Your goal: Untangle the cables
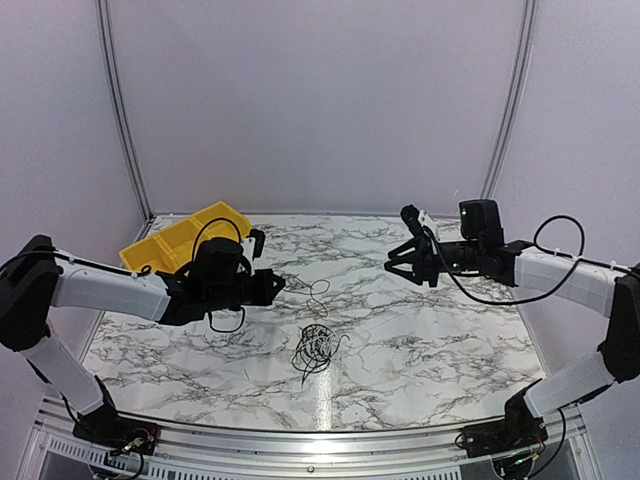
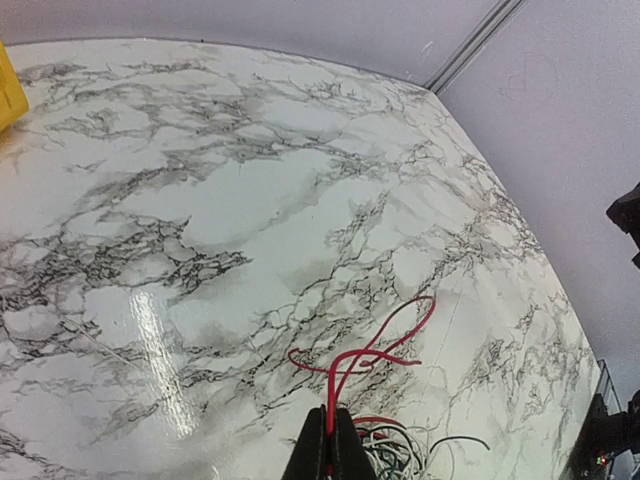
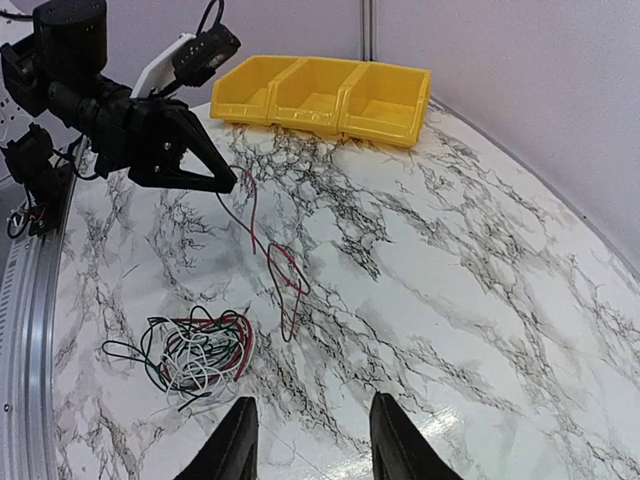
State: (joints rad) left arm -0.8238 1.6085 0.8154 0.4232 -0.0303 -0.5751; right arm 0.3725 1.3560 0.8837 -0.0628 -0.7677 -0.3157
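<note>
The cables lie as a small tangled bundle (image 1: 315, 348) of thin red, white and dark wires (image 3: 195, 350) on the marble table, near its front middle. One red wire (image 2: 380, 345) hangs apart from the bundle (image 2: 410, 450) in loose loops (image 3: 285, 275). My left gripper (image 2: 329, 415) is shut on that red wire, holding it well above the table to the left of the bundle (image 1: 270, 285). My right gripper (image 3: 312, 405) is open with nothing between its fingers. It hovers above the table's right half (image 1: 400, 262), apart from the cables.
A yellow bin (image 1: 185, 240) with three compartments (image 3: 330, 95) stands at the table's back left corner, behind the left arm. White walls close in the table on three sides. Thick black cables hang off both arms.
</note>
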